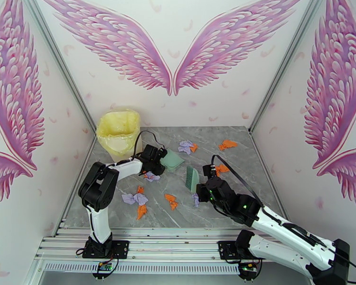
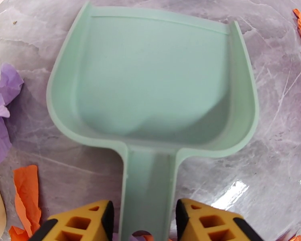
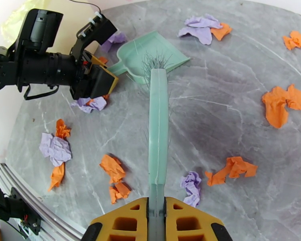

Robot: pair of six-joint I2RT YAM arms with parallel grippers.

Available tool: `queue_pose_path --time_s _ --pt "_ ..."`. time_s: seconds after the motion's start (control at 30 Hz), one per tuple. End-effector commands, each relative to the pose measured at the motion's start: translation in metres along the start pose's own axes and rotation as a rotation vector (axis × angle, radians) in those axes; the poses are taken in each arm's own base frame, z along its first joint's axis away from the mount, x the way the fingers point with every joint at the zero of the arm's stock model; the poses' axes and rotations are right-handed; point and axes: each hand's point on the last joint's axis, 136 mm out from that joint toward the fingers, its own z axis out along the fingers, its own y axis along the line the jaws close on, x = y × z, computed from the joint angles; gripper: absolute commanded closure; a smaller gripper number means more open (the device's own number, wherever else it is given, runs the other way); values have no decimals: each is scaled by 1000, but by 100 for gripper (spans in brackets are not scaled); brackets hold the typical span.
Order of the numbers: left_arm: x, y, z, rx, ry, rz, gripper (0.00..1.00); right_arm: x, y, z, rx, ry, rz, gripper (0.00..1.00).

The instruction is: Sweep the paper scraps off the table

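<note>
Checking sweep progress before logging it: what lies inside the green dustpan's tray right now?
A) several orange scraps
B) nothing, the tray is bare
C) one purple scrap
B: in the left wrist view the dustpan shows only bare green plastic inside, while the paper scraps lie out on the table.

Bright, even light; glare on the table (image 2: 236,188); wrist edges seemingly warped.

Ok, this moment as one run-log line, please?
left end effector: straddles dustpan handle | right end effector: shut on brush | paper scraps on table
</note>
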Motion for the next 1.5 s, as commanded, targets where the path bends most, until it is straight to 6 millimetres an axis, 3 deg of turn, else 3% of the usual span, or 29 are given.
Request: queue_pose_path --time_s 0.0,0.6,0.83,0.87,1.03,1.3,1.47 --pt "-6 -5 -11 8 -25 10 53 -3 1 0 -15 -17 28 100" --pt "-8 -13 -10 -11 -18 38 71 -6 5 2 -24 -19 30 100" --pt "-11 -21 -19 -23 -19 52 96 -10 6 0 -24 -23 26 100" --pt "-12 -21 -23 -24 -25 45 100 -10 6 -1 -19 -22 23 100" --pt "-21 -23 -53 -26 -76 -1 100 -19 -2 -14 26 -28 8 100" --pt "-29 -33 -125 7 -183 -149 100 -35 -22 -45 108 -45 16 100" --pt "-28 -37 -186 13 -289 -223 100 -29 -13 -31 58 41 47 100"
